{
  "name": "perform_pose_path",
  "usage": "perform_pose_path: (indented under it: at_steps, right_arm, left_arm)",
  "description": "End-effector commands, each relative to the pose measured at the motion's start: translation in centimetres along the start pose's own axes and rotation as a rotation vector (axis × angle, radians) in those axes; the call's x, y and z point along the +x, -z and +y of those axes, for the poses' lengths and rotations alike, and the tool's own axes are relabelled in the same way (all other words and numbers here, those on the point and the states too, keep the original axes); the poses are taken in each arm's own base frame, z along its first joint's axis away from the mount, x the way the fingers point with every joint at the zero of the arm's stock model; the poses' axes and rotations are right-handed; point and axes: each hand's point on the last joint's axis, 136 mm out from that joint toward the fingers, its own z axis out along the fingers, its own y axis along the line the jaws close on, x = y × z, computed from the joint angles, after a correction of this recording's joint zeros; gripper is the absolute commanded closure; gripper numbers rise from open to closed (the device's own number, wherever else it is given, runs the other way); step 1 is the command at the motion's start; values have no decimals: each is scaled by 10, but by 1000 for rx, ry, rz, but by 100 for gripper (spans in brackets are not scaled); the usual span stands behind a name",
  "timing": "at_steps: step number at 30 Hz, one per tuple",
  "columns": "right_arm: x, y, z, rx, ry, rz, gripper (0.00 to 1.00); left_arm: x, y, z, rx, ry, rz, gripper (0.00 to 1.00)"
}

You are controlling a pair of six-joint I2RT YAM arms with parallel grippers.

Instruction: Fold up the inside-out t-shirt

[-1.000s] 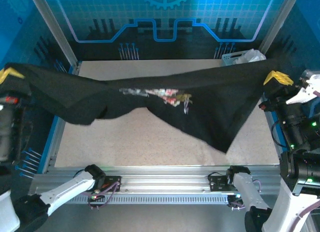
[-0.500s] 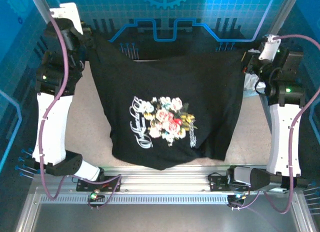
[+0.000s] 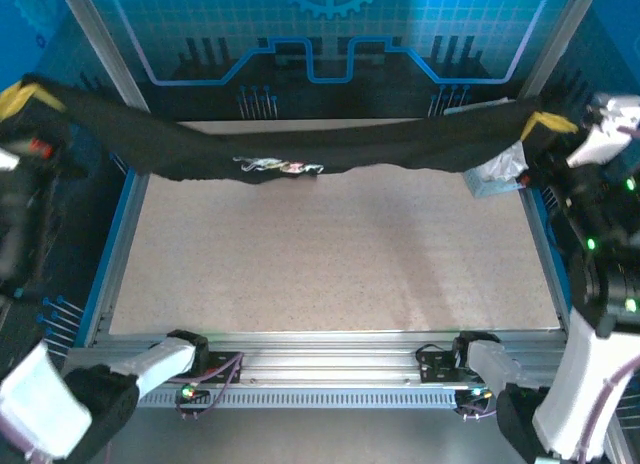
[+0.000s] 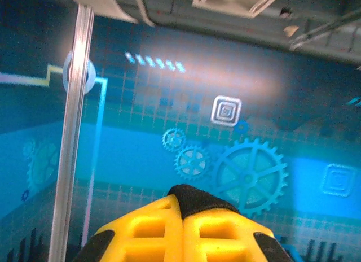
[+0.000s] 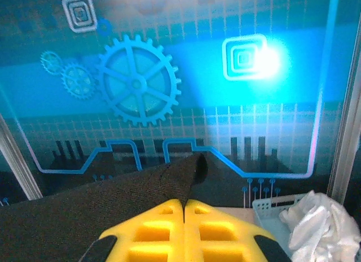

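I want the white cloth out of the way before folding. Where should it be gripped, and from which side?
Grip the white cloth at its crumpled top, which seems to bulge above the rim of the basket, and come straight down from above. The basket walls block a sideways approach, and the raised folds give the fingers a ridge to pinch.

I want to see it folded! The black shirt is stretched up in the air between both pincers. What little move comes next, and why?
Probably lower both together. The left pincer and right pincer are each shut on an end of the t-shirt, stretched as a band above the table; it likely needs laying flat first.
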Motion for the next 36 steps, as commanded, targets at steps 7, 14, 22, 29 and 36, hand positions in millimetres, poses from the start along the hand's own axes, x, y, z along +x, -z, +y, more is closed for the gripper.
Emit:
perform_pose_path:
  at_steps: [7, 14, 22, 29, 36]
  right_arm:
    - [-27, 64, 12, 49, 72, -108, 100]
    - [-7, -18, -11, 38, 42, -12, 100]
    - [105, -201, -40, 69, 81, 260, 100]
    - [248, -385, -72, 132, 35, 463, 99]
    - [317, -442, -91, 173, 30, 593, 65]
  left_arm:
    - [-30, 5, -5, 26, -5, -87, 100]
    - [49, -134, -6, -129, -149, 76, 100]
    - [227, -300, 18, -152, -169, 302, 100]
    - [412, -402, 44, -138, -177, 369, 79]
    - [462, -401, 45, -126, -39, 462, 45]
